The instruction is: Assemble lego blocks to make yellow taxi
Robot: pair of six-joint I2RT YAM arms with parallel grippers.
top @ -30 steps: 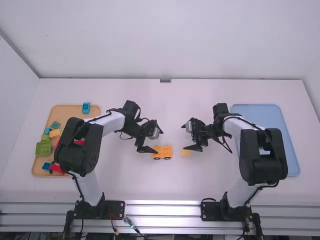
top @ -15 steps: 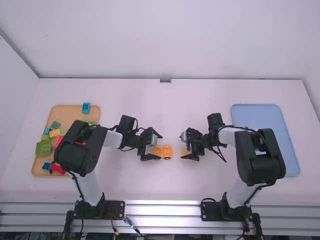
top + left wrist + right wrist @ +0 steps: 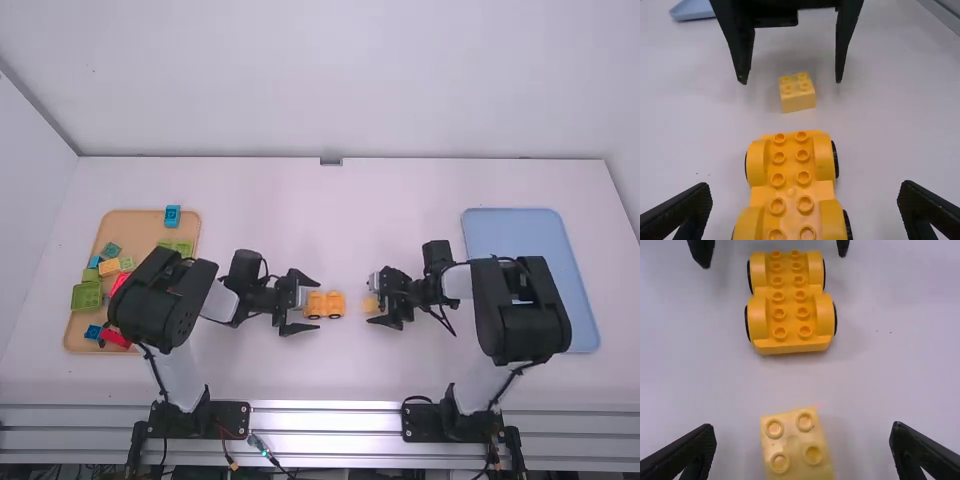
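Note:
My left gripper [image 3: 303,305] is open around the left end of the orange-yellow car base [image 3: 334,305], its fingers on either side without touching. In the left wrist view the car base [image 3: 791,172] lies wheels down between the spread fingers of my left gripper [image 3: 805,200]. My right gripper [image 3: 378,304] stands open about the small pale yellow brick [image 3: 370,304]. The right wrist view has that two-by-two brick [image 3: 796,445], studs up and slightly turned, between the parted fingers of my right gripper [image 3: 802,440]. A short gap separates brick and car base [image 3: 790,320].
A wooden tray [image 3: 75,330] with several coloured blocks stands at the left, partly behind the left arm. A blue block [image 3: 172,216] is at its back corner. At the right, a blue tray [image 3: 520,228] lies partly behind the right arm.
The left gripper has come down toward the table and turned to face the car base. The right gripper has also come down toward the table, around the pale brick. Car base and brick look unmoved.

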